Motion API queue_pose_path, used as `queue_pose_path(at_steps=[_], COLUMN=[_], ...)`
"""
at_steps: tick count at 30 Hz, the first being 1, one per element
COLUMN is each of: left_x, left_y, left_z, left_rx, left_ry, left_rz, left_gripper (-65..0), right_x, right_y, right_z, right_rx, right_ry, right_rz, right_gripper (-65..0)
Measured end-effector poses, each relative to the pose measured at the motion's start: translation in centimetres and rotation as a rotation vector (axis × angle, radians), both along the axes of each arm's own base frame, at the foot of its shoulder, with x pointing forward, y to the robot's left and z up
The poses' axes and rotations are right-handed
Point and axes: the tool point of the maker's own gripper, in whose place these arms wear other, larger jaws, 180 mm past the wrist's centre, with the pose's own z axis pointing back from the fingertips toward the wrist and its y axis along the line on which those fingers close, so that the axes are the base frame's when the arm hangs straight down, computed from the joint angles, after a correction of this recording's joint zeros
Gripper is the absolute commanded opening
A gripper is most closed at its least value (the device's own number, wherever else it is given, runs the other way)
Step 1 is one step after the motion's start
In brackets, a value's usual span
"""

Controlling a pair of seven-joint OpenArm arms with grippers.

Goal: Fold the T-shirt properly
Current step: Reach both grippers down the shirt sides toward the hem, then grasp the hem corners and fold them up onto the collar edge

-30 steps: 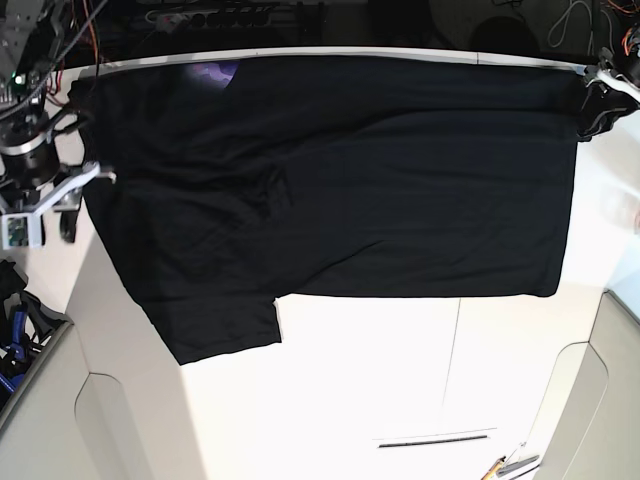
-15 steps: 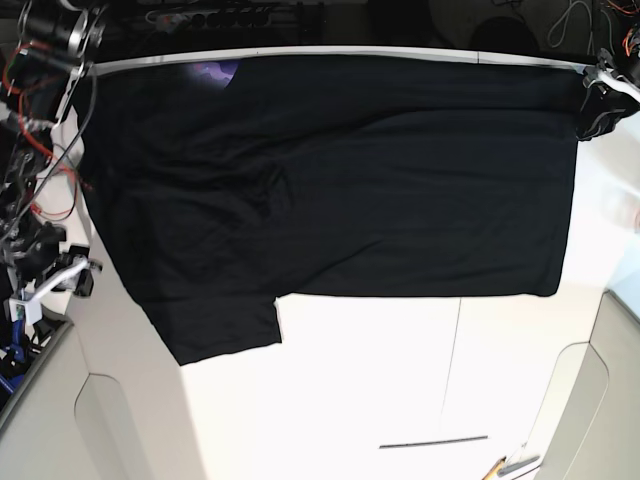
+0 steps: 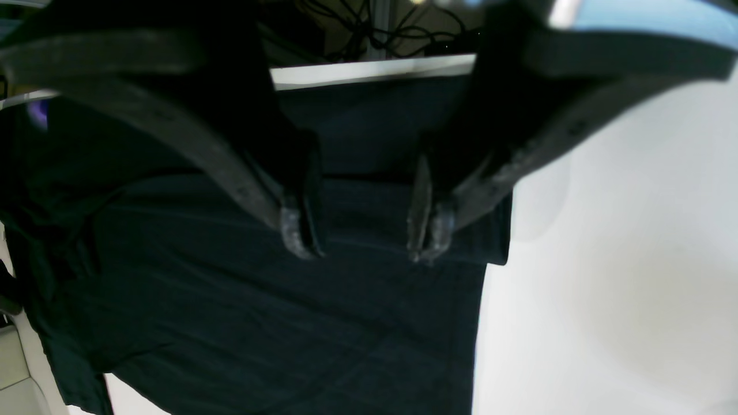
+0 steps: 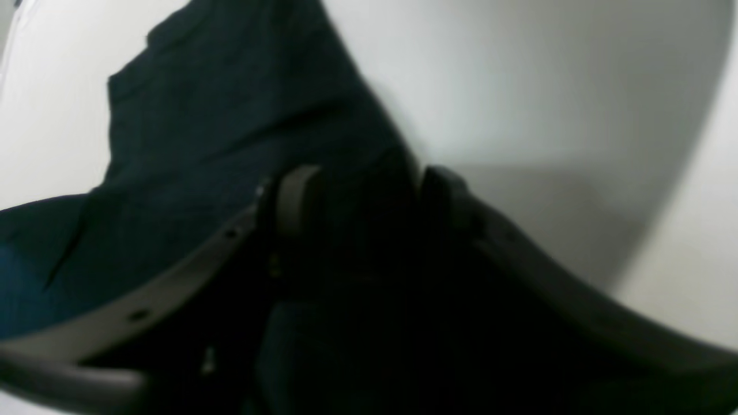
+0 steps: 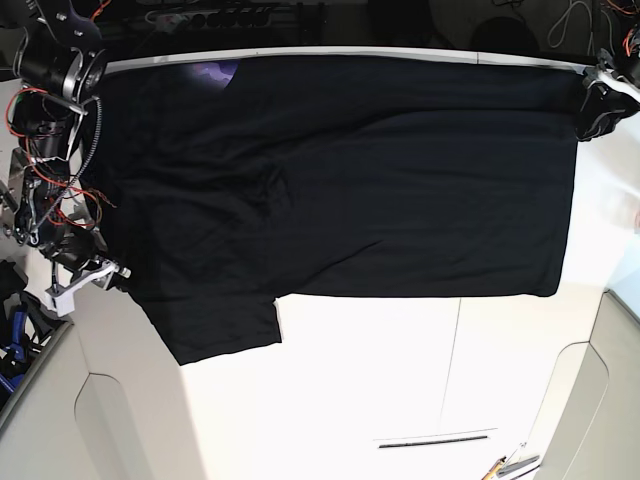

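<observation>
In the left wrist view the left gripper [image 3: 363,239] stands with its jaws well apart and nothing between them; dark cloth shows through the gap. Its fingertips [image 3: 300,233] hang over the T-shirt [image 3: 288,311], well above it and not touching. The shirt is plain black and fills the picture from 12 round to 9 o'clock, with a folded corner at about 3 o'clock of the jaws. A small purple patch [image 3: 39,112] peeps out at 9 o'clock. The white table [image 3: 605,259] lies bare at 3 o'clock, and its pale far edge runs at 12 o'clock with cables behind it.

In the right wrist view the right gripper [image 4: 360,193] also has its jaws apart, and black cloth of the T-shirt [image 4: 230,115] lies between and under them. Whether it pinches the cloth cannot be told: the picture is blurred and dark there. The shirt runs from 6 up to 11 o'clock, with the table [image 4: 519,86] pale at 1 to 3 o'clock.

In the base view the T-shirt [image 5: 340,190] is spread nearly flat across the far half of the table [image 5: 400,380], a sleeve hanging toward 7 o'clock, and light creases at 9 o'clock. The purple patch [image 5: 215,72] shows at 11 o'clock on the far edge. The right gripper [image 5: 95,275] sits at 9 o'clock, at the shirt's edge. The left gripper [image 5: 600,100] is at 2 o'clock over the shirt's far corner. A thin dark bar [image 5: 432,440] lies at 6 o'clock, well apart from the cloth.
</observation>
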Motion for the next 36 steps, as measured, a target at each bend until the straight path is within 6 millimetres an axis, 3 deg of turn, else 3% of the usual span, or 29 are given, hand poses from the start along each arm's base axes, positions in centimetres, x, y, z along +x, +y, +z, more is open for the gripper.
queue_pose_path(at_steps=[3,7,13,18,25,30,33,36], left_x=[0.0,1.8,7.2,11.4,17.6,21.7,23.6,24.7], left_y=[0.0,0.4,1.6,0.8,1.8,3.2,3.8,4.5], left_z=[0.0,0.7,2.5,1.0,-1.7,-1.7,-1.5,-2.6], left_rx=[0.0,0.03,0.166,0.21,0.261,0.227,0.206,0.186], left_ry=[-0.001,-0.044,-0.182,-0.186,-0.123,-0.119,-0.138,-0.094], left_rz=[0.0,0.005,0.026,-0.03,-0.011,0.021,0.043,0.082], left_gripper=[-37.9,-37.9,-37.9,-37.9,-37.8,-27.3,-27.2,-27.2], right_x=[-0.2,-0.2,-0.2,-0.1,-0.1,-0.1,-0.1,-0.1], right_y=[0.2,0.2,0.2,0.3,0.3,0.3,0.3,0.3], right_z=[-0.3,-0.3,-0.2,-0.1,-0.1,-0.1,-0.1,-0.1], right_rx=[-0.004,-0.004,-0.002,0.012,0.01,0.011,0.01,0.01], right_ry=[0.012,0.01,0.009,0.003,0.004,0.003,0.004,0.004], right_rz=[0.008,0.007,0.007,0.003,0.003,0.003,0.003,0.003], right_gripper=[-65.0,-65.0,-65.0,-65.0,-65.0,-65.0,-65.0,-65.0])
